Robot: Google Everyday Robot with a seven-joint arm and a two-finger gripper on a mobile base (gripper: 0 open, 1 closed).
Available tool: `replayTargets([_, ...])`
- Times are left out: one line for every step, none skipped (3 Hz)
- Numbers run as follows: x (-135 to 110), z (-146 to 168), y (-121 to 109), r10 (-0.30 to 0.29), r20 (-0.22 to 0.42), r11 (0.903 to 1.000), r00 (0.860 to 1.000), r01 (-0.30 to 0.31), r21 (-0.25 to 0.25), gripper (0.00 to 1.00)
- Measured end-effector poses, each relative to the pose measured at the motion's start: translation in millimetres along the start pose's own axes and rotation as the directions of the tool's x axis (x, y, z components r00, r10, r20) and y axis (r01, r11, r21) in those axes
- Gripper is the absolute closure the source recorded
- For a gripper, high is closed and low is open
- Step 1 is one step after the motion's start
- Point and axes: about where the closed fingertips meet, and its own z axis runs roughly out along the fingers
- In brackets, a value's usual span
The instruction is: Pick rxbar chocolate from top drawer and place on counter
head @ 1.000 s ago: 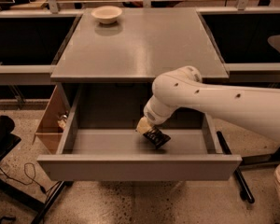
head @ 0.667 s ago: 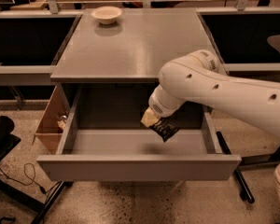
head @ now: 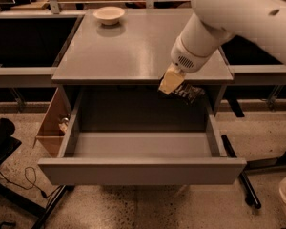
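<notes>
Two jaws of my gripper [head: 173, 85] clamped on one end of the rxbar chocolate [head: 191, 93].
I hold the bar in the air at the front edge of the counter [head: 133, 46], above the open top drawer [head: 143, 171]; its long axis runs nearly level, free end pointing right.

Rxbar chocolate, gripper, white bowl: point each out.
rxbar chocolate [head: 189, 93], camera view, middle of black wrapper.
gripper [head: 168, 88], camera view, between fingertips, at front edge of the counter [head: 133, 51].
white bowl [head: 109, 14], camera view, its inside.
</notes>
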Motion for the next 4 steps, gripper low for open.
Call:
replayTargets([-20.8,-34.0,-20.5,-0.044,-0.009,0.9979,0.999,0.043,-0.048,1.0])
replayTargets([-58.0,-101.3,-61.6,-0.046,0.103,0.9986,0.994,0.044,0.029,1.0])
replayTargets([-64.8,-112.1,-64.2,-0.052,0.125,0.9978,0.991,0.047,0.047,1.0])
replayTargets([-64.8,-112.1,-64.2,-0.052,0.125,0.9978,0.991,0.047,0.047,1.0])
